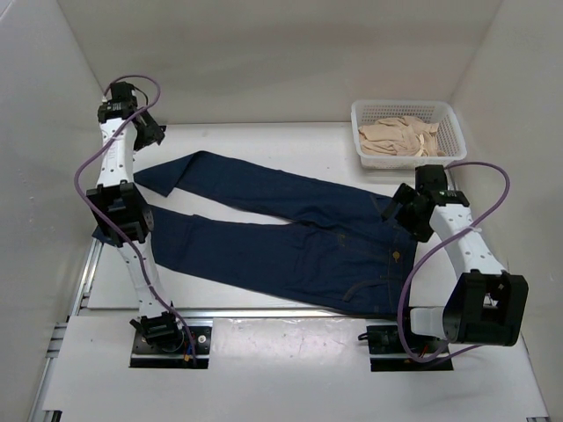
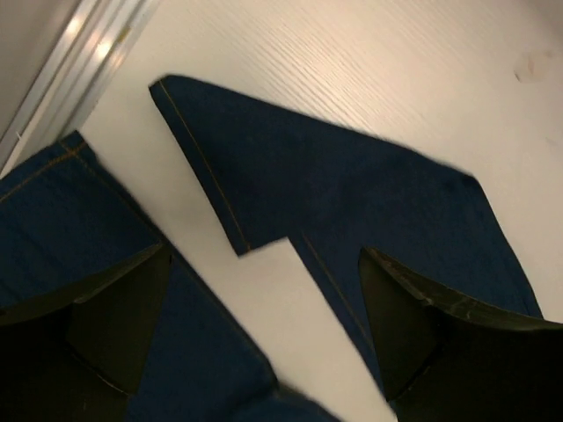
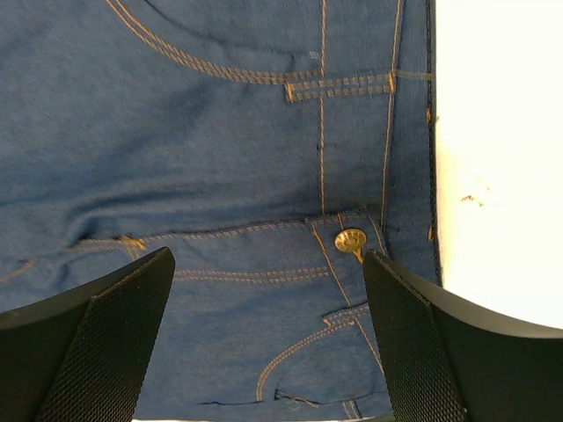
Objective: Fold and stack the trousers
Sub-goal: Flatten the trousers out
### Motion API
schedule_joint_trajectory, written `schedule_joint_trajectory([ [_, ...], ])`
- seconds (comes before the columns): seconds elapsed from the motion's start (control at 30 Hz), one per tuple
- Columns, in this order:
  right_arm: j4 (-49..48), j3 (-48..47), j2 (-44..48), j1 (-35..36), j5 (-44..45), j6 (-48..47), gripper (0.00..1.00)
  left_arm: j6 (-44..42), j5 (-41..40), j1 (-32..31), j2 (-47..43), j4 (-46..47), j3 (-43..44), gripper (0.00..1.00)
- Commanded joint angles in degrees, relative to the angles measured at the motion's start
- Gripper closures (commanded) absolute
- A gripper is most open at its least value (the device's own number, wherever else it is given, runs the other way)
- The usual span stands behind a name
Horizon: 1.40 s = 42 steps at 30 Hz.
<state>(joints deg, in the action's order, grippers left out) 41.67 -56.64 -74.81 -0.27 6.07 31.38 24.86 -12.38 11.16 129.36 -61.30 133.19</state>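
Trousers (image 1: 290, 237) laid flat at centre of table (image 1: 264, 145), waistband (image 3: 412, 132) toward 4 o'clock, legs parted toward 10 o'clock. No proper fold is seen; folding and stacking are judged all left. Left gripper (image 2: 264, 264) spread over leg ends (image 2: 202, 167), right gripper (image 3: 268, 264) spread over waistband; nothing pinched.

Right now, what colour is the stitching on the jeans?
Tan stitching on navy jeans; right wrist view.

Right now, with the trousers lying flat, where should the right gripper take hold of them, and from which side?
Take the waistband edge of the trousers, beside the brass button. The right gripper hangs open above it. Come straight down with one finger entering from the bare table side: the denim lies flat, so probably only that edge gives a lip to pinch.
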Motion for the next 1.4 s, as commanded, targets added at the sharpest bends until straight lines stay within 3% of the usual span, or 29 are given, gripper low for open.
schedule_joint_trajectory([
  [0.0,-0.44,2.58,2.2,0.19,-1.49,0.09,0.08,-4.02,5.17,-2.18,-13.16,0.92,-4.06,0.0],
  [0.1,-1.06,5.22,2.82,0.19,-2.11,0.09,0.08,-7.01,6.32,-4.91,-14.49,0.92,-9.16,0.17],
  [0.17,-1.59,5.92,3.35,0.19,-2.73,0.7,0.08,-8.08,5.1,-5.97,-13.01,1.44,-11.88,0.55],
  [0.2,-1.59,5.93,3.35,0.19,-2.73,0.7,0.08,-8.08,3.78,-6.76,-12.12,1.44,-12.42,0.9],
  [0.33,-1.59,5.41,4.49,0.19,-3.25,0.7,0.08,-7.55,-0.97,-7.38,-7.46,0.21,-13.92,0.9],
  [0.37,-1.59,5.4,4.49,0.19,-3.25,0.7,0.08,-6.42,-2.37,-7.38,-6.41,0.21,-14.53,0.8],
  [0.43,-1.59,4.7,4.49,0.19,-3.25,0.7,0.08,-5.88,-3.78,-7.38,-3.07,-1.1,-14.53,0.47],
  [0.47,-1.07,4.09,4.49,0.19,-3.25,0.7,0.08,-4.49,-3.79,-7.38,-2.1,-1.1,-14.53,0.12],
  [0.5,-1.06,3.56,3.97,0.19,-3.25,0.7,0.08,-3.6,-4.31,-7.38,-0.7,-1.1,-15.84,0.0],
  [0.57,-1.06,3.56,3.97,0.19,-3.25,0.7,0.08,-2.54,-4.32,-6.6,-0.16,-1.1,-17.08,0.0],
  [0.77,-1.06,3.03,2.21,0.19,-3.25,0.7,0.07,-0.7,-5.45,-4.31,2.29,1.44,-19.54,0.14],
  [1.07,-1.68,1.89,0.02,0.19,-3.25,0.18,0.07,-0.17,-4.58,-2.55,9.41,-0.23,-10.5,0.4],
  [1.1,-1.68,1.89,0.01,0.19,-3.25,0.18,0.07,-0.77,-4.58,-2.54,9.42,-0.83,-9.88,0.45],
  [1.17,-1.68,1.89,0.01,0.19,-2.73,0.18,0.07,-1.39,-3.97,-2.54,9.94,-0.84,-8.39,0.85],
  [1.2,-1.68,1.89,0.01,0.19,-2.73,0.18,0.07,-2.27,-3.01,-2.54,9.95,-0.84,-7.86,0.9],
  [1.37,-1.16,0.57,0.01,0.71,-4.04,-0.35,0.07,-4.21,-2.82,-2.02,7.14,-2.07,-4.95,0.9],
])
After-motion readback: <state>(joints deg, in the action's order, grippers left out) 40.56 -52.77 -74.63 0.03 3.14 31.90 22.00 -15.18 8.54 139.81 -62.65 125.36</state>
